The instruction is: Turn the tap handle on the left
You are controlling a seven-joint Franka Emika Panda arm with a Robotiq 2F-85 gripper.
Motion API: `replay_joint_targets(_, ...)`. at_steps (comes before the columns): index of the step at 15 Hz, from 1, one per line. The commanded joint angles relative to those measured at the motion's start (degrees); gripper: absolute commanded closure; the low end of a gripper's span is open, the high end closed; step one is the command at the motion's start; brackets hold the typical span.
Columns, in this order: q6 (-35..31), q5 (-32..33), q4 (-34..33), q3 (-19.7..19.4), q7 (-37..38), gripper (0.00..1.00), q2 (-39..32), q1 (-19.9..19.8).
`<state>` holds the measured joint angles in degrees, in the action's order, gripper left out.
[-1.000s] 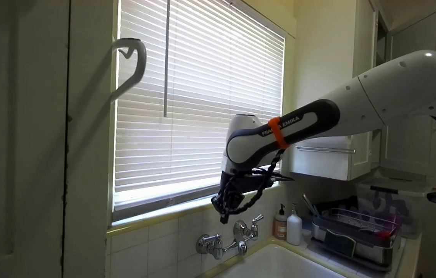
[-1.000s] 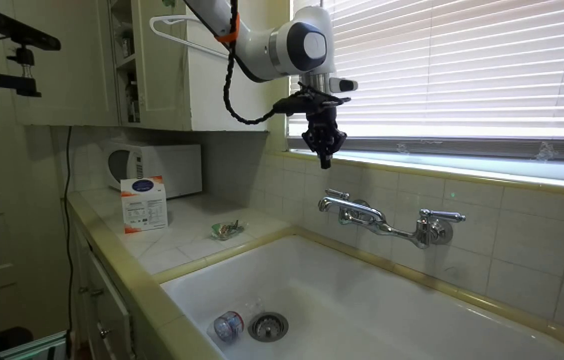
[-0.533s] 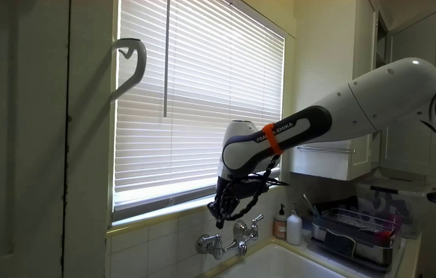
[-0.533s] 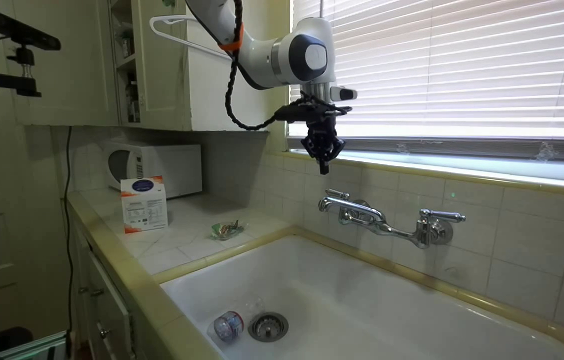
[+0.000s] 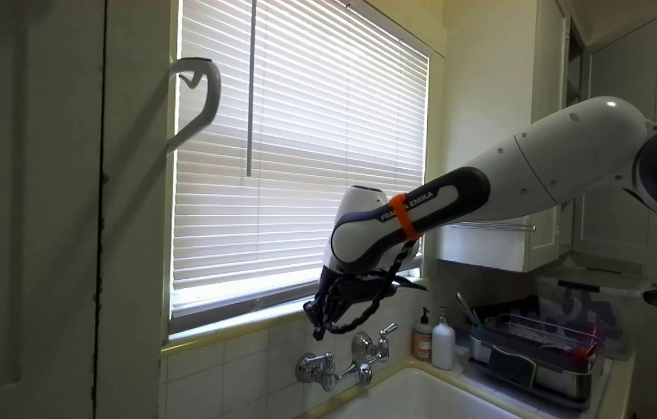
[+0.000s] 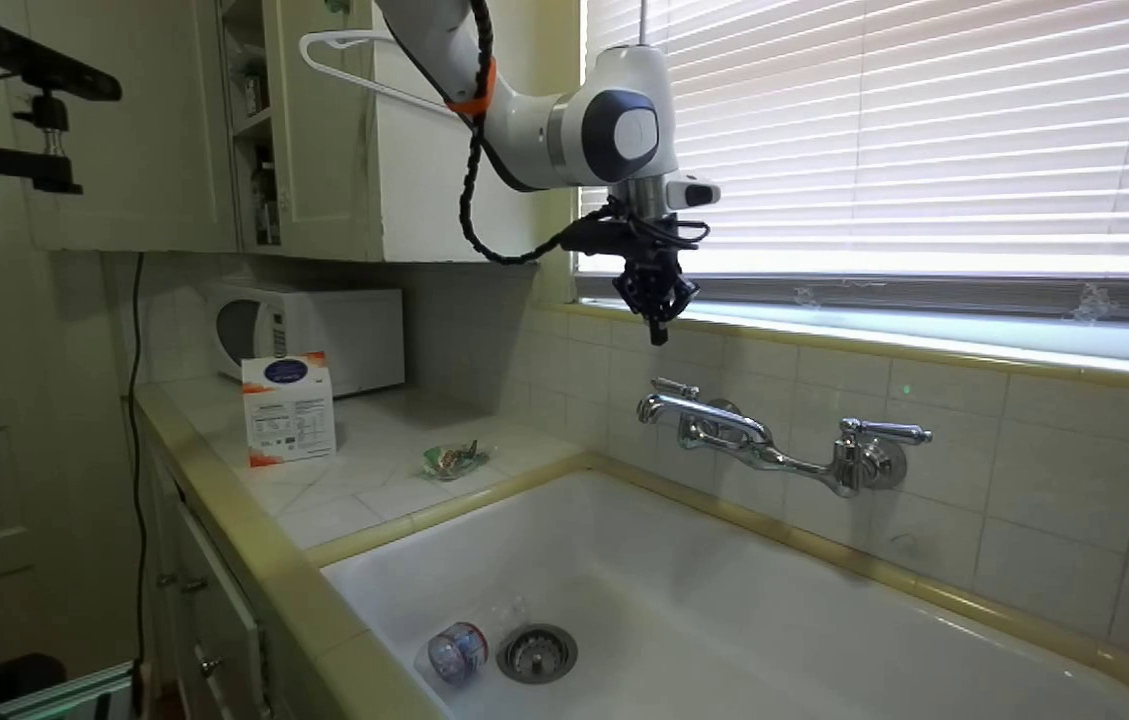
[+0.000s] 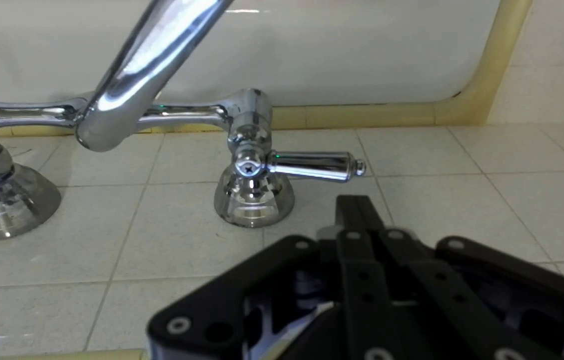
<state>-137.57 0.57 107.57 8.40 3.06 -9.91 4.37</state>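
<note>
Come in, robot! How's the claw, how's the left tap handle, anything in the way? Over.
Gripper shut, empty. Left tap handle lower down, visible gap between. Nothing seen blocking; spout off to one side.

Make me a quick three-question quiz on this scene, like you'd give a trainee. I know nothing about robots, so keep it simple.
1. True or false: a gap shows between the end effector (the grasping part) and the tap handle nearest to it.
2. How many handles does the tap have? (a) one (b) two (c) three
3. What lies in the sink beside the drain?

Key:
1. True; both exterior views show them apart.
2. (b)
3. A clear plastic bottle.
</note>
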Motion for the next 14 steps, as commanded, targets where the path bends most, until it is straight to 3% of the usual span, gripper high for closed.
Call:
replay_joint_targets(1,-3.7,-0.6,-0.3,-0.9,0.3,1.00,-2.5,1.1)
replay_joint_targets(8,-10.0,1.1,-0.1,-1.5,0.9,1.00,-5.6,2.3)
replay_joint_targets(14,-4.9,2.4,-0.7,-2.5,1.3,1.00,-5.4,3.1)
